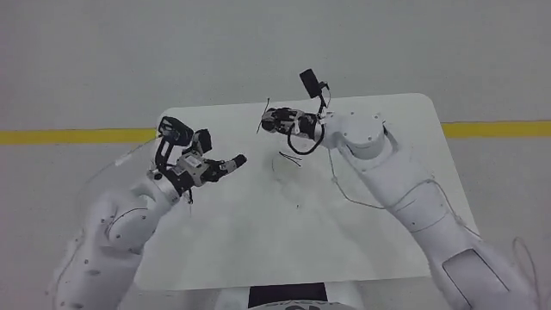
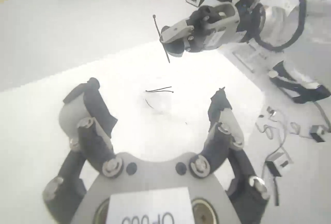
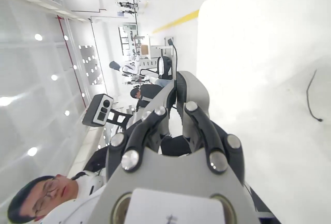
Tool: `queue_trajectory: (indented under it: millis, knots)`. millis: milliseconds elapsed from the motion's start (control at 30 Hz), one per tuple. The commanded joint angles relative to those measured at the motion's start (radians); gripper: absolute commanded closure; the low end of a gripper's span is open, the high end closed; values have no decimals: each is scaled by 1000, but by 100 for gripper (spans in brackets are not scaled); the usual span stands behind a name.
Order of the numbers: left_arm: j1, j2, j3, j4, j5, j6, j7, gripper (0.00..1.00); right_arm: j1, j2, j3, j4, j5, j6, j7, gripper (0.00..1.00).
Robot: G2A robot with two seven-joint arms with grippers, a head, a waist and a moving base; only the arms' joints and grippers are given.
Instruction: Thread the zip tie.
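Note:
My right gripper (image 1: 269, 122) hangs above the far middle of the white table (image 1: 379, 232), shut on a thin black zip tie (image 1: 265, 112). In the left wrist view this zip tie (image 2: 160, 37) stands nearly upright between the right gripper's (image 2: 165, 40) closed fingers, its head on top. The fingers also meet in the right wrist view (image 3: 177, 79). My left gripper (image 1: 217, 167) is over the table's left side, open and holding nothing (image 2: 156, 89). A few loose zip ties (image 1: 289, 160) lie on the table between the two grippers (image 2: 159, 91); one of them (image 3: 311, 95) lies curved.
The table's far edge (image 1: 301, 103) runs just behind the right gripper. A thin cable (image 1: 353, 196) trails from the right arm across the table. More cables and small boxes (image 2: 276, 129) lie on the floor beyond the table.

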Motion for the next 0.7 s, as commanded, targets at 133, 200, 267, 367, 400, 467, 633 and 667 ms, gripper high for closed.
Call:
queue_trajectory:
  millis: [133, 200, 267, 367, 400, 467, 633, 667]
  knots:
    - [-17, 76, 99, 34, 259, 0, 183, 0, 68, -1, -25, 65, -1, 0, 36, 100]
    - [-30, 104, 129, 56, 367, 0, 264, 0, 88, -3, -34, 101, 42, 0, 53, 100]
    - [-32, 108, 133, 61, 385, 0, 273, 0, 93, -3, -35, 104, 44, 0, 50, 100]
    - [-32, 108, 133, 61, 385, 0, 273, 0, 93, -3, -35, 104, 44, 0, 50, 100]
    - [-32, 108, 133, 61, 385, 0, 273, 0, 93, -3, -35, 104, 44, 0, 50, 100]
    - [-32, 108, 133, 61, 385, 0, 273, 0, 93, -3, -35, 104, 44, 0, 50, 100]
    - [-57, 105, 152, 92, 475, 0, 331, 0, 88, -8, -44, 142, 78, 0, 37, 100]
    - [-59, 105, 161, 97, 496, 0, 342, 0, 92, -10, -48, 149, 85, 0, 30, 100]
